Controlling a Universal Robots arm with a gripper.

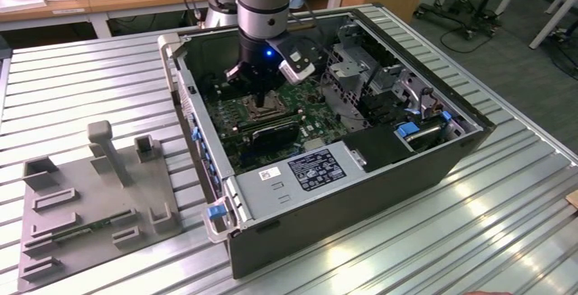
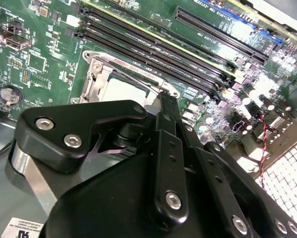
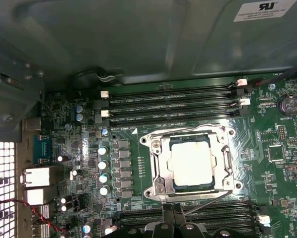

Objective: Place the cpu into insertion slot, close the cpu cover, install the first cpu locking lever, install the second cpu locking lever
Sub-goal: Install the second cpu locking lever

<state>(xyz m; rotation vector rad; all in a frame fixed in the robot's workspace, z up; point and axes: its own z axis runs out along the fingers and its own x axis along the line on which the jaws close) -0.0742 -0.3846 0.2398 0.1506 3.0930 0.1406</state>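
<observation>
The cpu [image 3: 190,163] lies flat in the slot [image 3: 161,196], pale top up and edges square to the socket, with the cover [image 3: 159,166] already down around it, so I'd say the work is now on the locking levers. A thin lever [image 3: 208,202] runs along the socket edge nearest the gripper [image 3: 173,210], whose fingers look pinched together at that wire. Hooking it needs a steady press sideways and down.
</observation>
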